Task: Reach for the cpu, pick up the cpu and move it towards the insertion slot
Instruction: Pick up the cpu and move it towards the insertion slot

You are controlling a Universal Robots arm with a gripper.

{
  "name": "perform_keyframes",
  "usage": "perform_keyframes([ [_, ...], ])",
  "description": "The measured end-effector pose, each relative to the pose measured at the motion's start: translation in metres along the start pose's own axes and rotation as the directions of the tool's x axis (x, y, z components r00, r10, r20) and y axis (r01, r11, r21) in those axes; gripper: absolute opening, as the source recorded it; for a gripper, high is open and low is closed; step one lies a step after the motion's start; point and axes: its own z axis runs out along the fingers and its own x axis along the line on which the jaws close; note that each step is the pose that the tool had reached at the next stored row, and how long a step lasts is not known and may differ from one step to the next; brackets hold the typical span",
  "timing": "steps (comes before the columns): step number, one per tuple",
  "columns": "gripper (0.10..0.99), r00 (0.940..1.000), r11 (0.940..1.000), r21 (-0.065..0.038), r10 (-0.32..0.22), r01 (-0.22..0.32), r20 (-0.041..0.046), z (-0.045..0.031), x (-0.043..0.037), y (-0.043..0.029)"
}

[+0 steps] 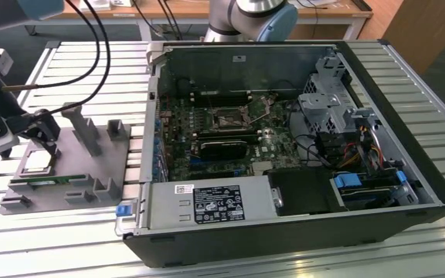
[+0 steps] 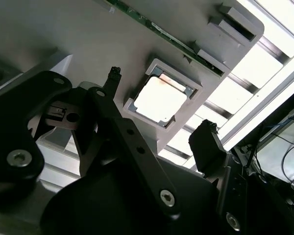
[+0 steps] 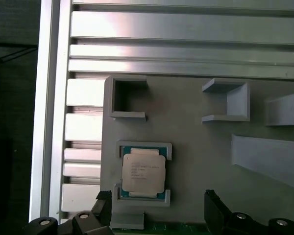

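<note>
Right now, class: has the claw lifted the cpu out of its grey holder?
No: in the first wrist view the cpu sits flat in its holder, claw open.

Counter [image 1: 60, 243]: ribbed aluminium slats, pale grey, running side to side across the exterior view. Bright glare lies on the nearest strips.

Desk [image 1: 192, 10]: light brown wooden top behind the counter, on pale metal legs [image 1: 354, 26].

Floor [image 1: 130, 32]: dark grey-blue, seen under the desk and past the counter's edge in the first wrist view.

Wooden panel [image 1: 427, 29]: orange-brown, upright, at the exterior view's far right, beside the desk.

Light: bright and even, with soft shadows and strong reflections on the slats.
</note>
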Motion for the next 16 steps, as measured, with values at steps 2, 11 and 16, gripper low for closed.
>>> perform_keyframes([
  [2,0.835,1.0000,1.0000,0.000,0.000,0.000,0.0000,0.0036,-0.0001,-0.0002],
  [11,0.835,1.0000,1.0000,-0.001,0.000,0.000,0.0005,0.0198,0.0032,-0.0005],
  [16,0.835,1.0000,1.0000,-0.005,0.000,0.000,0.0009,0.0278,0.0041,0.0000],
])
